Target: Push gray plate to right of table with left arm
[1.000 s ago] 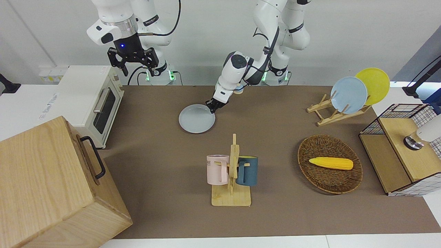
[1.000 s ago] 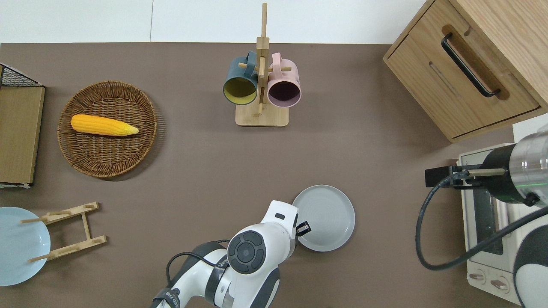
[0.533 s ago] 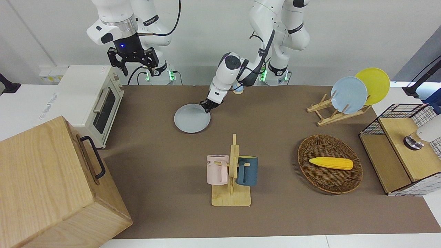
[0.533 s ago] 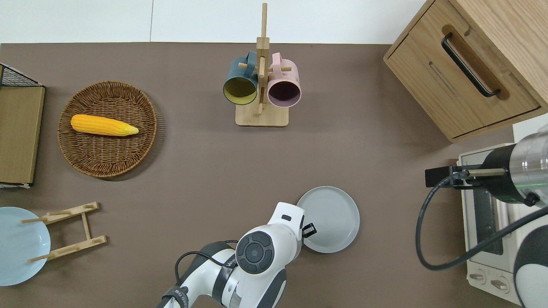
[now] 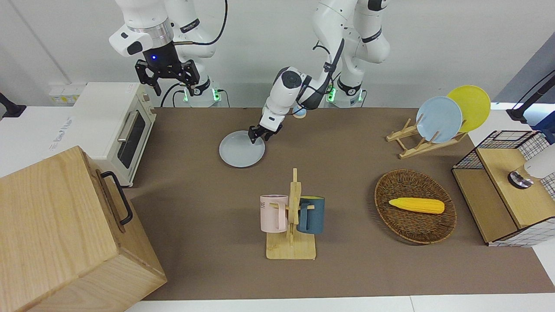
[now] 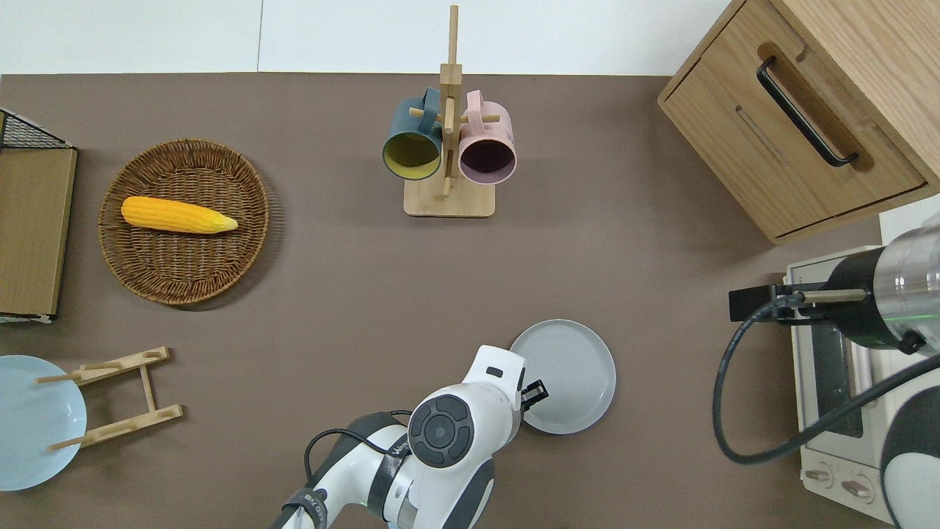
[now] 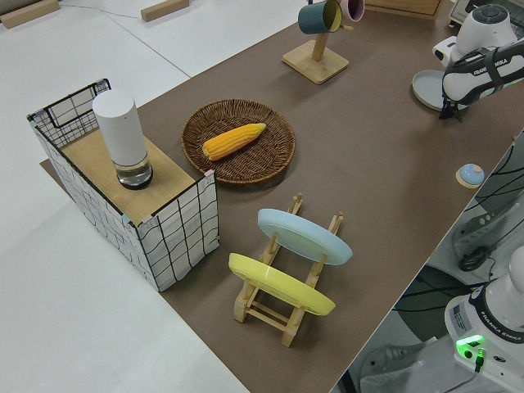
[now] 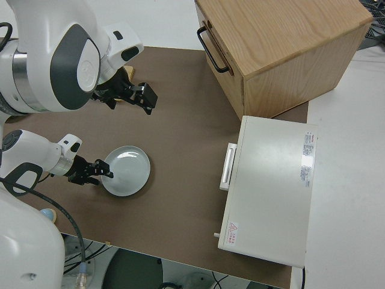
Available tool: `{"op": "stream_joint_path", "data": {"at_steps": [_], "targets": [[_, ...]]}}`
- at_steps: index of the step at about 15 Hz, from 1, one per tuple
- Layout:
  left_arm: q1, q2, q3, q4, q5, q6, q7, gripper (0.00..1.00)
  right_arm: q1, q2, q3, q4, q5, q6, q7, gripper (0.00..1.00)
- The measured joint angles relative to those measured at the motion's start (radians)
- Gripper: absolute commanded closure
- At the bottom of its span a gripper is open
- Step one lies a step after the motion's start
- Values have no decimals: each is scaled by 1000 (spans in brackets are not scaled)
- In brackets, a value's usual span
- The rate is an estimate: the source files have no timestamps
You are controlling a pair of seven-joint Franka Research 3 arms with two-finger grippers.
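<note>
Matte brown covers the long table (image 5: 208, 190), white borders along its edges and a pale wall rising where the robots stand. On it lies the round pale gray plate (image 6: 571, 371), flat, nearer to the robots than the wooden mug rack (image 6: 448, 147) that carries a dark blue mug (image 6: 411, 143) and a pink mug (image 6: 486, 143). The plate sits well apart from the white toaster oven (image 5: 117, 130) at the right arm's end of the table.

The left arm's black gripper (image 6: 534, 391) is low at the plate's rim on the side toward the left arm's end — its fingers stand a little apart, and in the right side view (image 8: 103, 170) they reach over the rim's edge; whether they touch the plate I cannot tell.

The right arm, with its black gripper (image 5: 167, 78) spread open, is parked.

Toward the left arm's end lie a round wicker basket (image 5: 442, 225) holding a yellow corn cob (image 5: 416, 205), and a wooden plate rack (image 5: 412, 143) with a light-blue plate (image 5: 439, 119) and a yellow plate (image 5: 472, 106).
</note>
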Motion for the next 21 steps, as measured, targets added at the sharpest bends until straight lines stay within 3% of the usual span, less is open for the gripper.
{"op": "stream_joint_path", "data": {"at_steps": [5,9,13,17,21], "targets": [[44,-82,21,11,1,-151,12,11,0,0,0,0,0,0,0,5],[117,-161,97,54,5,-393,146,9,0,0,0,0,0,0,0,5],[179,-183,199,192,142,-644,297,9,0,0,0,0,0,0,0,5],[209,-184,267,269,182,-732,420,9,0,0,0,0,0,0,0,5],[300,-184,308,307,187,-753,585,9,0,0,0,0,0,0,0,5]]}}
